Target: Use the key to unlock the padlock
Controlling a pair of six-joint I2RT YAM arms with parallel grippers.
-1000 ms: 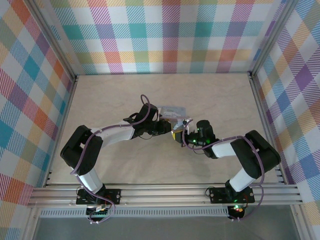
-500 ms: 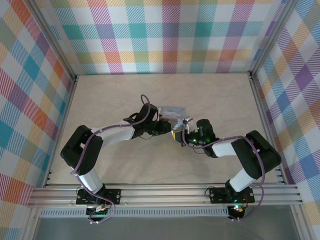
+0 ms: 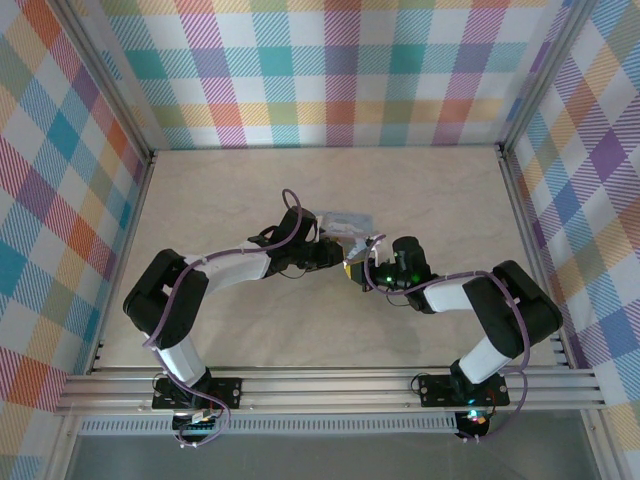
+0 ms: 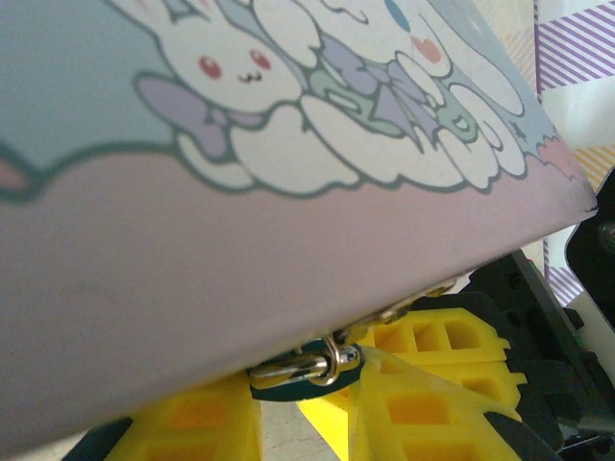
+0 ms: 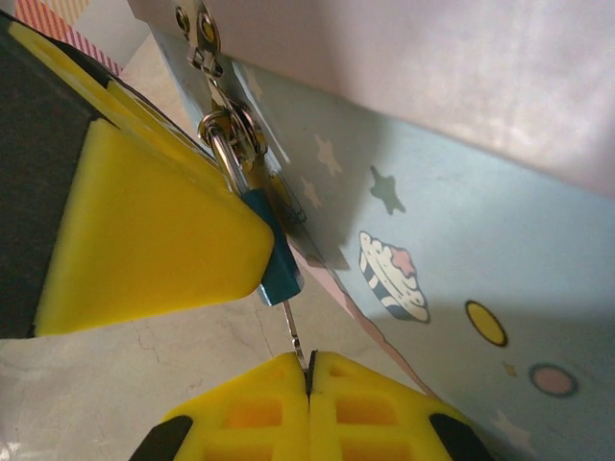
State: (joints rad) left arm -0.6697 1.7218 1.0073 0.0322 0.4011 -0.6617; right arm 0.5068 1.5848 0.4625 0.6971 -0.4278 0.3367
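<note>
Right end effector (image 5: pixel 307 376) pinches the thin, likely slippery key (image 5: pixel 294 333) at its head — left end effector (image 4: pixel 303 399) clamps the rigid padlock (image 5: pixel 273 269).

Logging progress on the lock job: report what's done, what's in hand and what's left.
Done: the right gripper pinches the key, and the left gripper seems to steady the padlock. In hand: the key tip meets the padlock's underside. Left: seat and turn it; the shackle is still through the hasp of the tin.
</note>
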